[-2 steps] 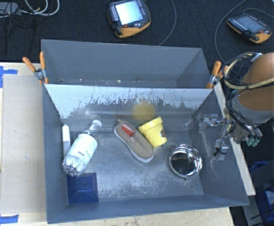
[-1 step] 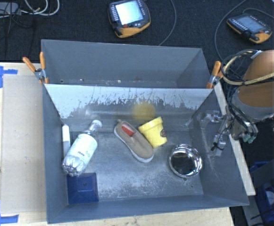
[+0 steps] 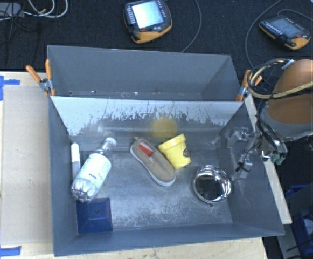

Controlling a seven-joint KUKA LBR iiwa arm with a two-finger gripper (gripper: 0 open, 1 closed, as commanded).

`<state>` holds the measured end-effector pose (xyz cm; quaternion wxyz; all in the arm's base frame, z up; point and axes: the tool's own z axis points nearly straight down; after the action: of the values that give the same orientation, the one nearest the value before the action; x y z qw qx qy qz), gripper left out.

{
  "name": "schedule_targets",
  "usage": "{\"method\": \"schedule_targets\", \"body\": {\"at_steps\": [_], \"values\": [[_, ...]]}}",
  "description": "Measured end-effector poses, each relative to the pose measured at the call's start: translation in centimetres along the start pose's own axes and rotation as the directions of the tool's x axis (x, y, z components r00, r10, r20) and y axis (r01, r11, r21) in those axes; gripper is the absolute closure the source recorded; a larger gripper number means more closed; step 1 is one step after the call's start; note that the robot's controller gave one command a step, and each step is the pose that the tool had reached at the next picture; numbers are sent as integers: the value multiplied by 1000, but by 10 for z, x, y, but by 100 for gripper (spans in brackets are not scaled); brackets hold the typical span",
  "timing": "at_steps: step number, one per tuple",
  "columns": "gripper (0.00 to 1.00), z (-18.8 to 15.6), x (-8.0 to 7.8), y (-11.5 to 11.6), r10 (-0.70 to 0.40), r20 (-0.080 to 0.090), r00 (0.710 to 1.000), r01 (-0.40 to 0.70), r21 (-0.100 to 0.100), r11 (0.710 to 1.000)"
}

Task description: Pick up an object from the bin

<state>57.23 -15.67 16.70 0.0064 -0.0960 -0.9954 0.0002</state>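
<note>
Grey sheet metal of the bin (image 3: 145, 85) walls in our working floor, scuffed pale toward the back. We have our gripper (image 3: 241, 159) low by the bin's right wall. We cannot tell whether it is spread or pressed together, and we see nothing caught in it. Nearest to it, just beside it and a little toward the front, lies a shiny round metal bowl (image 3: 211, 185). Farther off, a yellow cup (image 3: 175, 151) rests against a grey shoe (image 3: 153, 163). Well apart from the gripper lie a white bottle (image 3: 91, 172) and a blue box (image 3: 94, 216). We judge that the pick is not yet made: settling on a thing (the bowl is likeliest), closing and lifting all remain.
</note>
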Motion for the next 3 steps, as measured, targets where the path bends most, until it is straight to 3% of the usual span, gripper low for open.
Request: {"method": "schedule_targets", "body": {"at_steps": [1, 2, 3], "values": [[0, 3, 1, 14, 129, 0, 992, -129, -1, 992], [0, 14, 19, 18, -8, -4, 1000, 8, -2, 1000], [0, 56, 75, -11, -155, -11, 988, 155, -4, 988]]}}
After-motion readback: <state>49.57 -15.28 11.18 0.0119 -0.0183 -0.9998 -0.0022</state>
